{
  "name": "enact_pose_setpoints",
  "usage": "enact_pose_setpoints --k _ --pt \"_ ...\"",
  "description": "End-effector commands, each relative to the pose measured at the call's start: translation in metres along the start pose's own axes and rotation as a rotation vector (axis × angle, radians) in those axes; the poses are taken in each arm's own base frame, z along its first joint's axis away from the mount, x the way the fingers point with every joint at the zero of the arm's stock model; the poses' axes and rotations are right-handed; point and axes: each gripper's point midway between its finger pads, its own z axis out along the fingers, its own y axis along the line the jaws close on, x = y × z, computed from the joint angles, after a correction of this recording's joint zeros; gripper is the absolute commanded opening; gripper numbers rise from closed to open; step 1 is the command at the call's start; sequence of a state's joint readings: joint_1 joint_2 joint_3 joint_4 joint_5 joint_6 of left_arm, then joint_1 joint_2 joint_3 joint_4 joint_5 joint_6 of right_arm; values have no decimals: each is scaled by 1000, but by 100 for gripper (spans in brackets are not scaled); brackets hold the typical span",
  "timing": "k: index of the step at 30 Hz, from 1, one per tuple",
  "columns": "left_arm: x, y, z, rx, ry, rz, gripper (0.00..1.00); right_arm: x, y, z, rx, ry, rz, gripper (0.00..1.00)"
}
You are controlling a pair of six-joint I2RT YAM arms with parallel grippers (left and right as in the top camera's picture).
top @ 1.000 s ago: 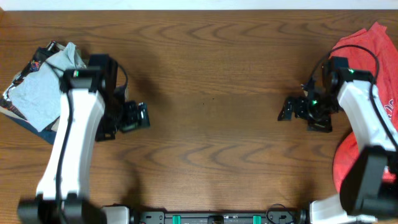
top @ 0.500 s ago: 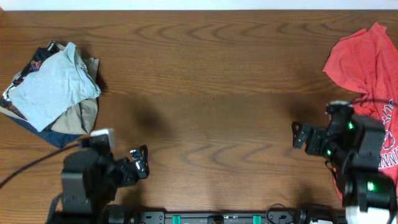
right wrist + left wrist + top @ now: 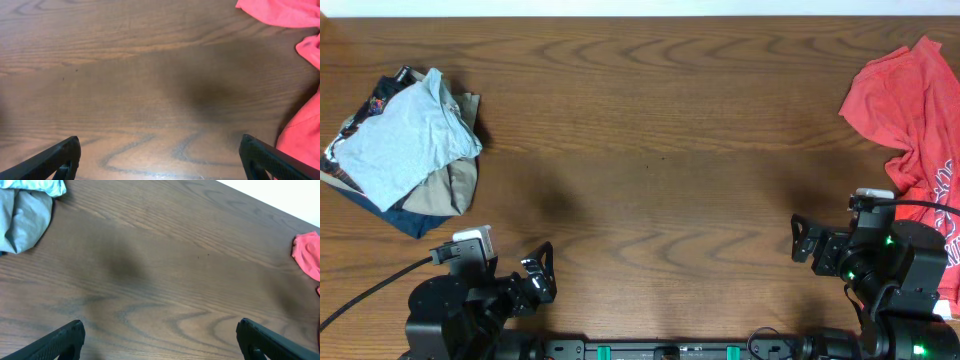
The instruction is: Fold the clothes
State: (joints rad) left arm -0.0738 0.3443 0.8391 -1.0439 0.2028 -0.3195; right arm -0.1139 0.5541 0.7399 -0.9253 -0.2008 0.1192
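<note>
A pale blue-grey T-shirt [image 3: 400,140] lies crumpled on top of a small pile of clothes at the far left; its edge shows in the left wrist view [image 3: 25,215]. A red T-shirt with white lettering [image 3: 915,120] lies at the right edge; it also shows in the right wrist view [image 3: 300,75] and far off in the left wrist view [image 3: 307,255]. My left gripper [image 3: 538,274] is open and empty near the front edge, over bare wood [image 3: 160,335]. My right gripper [image 3: 802,240] is open and empty, just left of the red shirt [image 3: 160,157].
The pile under the blue-grey shirt holds a tan garment [image 3: 450,185] and a dark printed one [image 3: 365,110]. The brown wooden table [image 3: 650,150] stretches between the two heaps. A black rail [image 3: 670,350] runs along the front edge.
Both arms have drawn back from the clothes heaps to the table's front edge. Both grippers stayed open and empty. The clothes have not moved.
</note>
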Motion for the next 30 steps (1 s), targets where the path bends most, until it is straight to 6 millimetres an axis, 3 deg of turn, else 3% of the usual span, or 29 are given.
enact_pose_setpoints --k 1,9,13,18,24,30 --pt "2 3 2 -12 5 -15 98 5 -2 1 8 14 7 99" --pt "2 3 2 -12 6 -15 98 7 -3 1 18 19 8 99" --pt "2 3 2 -12 5 -15 98 0 1 1 -6 -34 -94 99" --pt "2 3 2 -12 5 -15 98 -5 14 5 -62 -210 -243 99" --pt "2 3 2 -12 5 -15 98 8 29 24 -150 -399 -318 99" --pt "2 3 2 -12 5 -15 98 2 34 33 -179 -568 -363 99"
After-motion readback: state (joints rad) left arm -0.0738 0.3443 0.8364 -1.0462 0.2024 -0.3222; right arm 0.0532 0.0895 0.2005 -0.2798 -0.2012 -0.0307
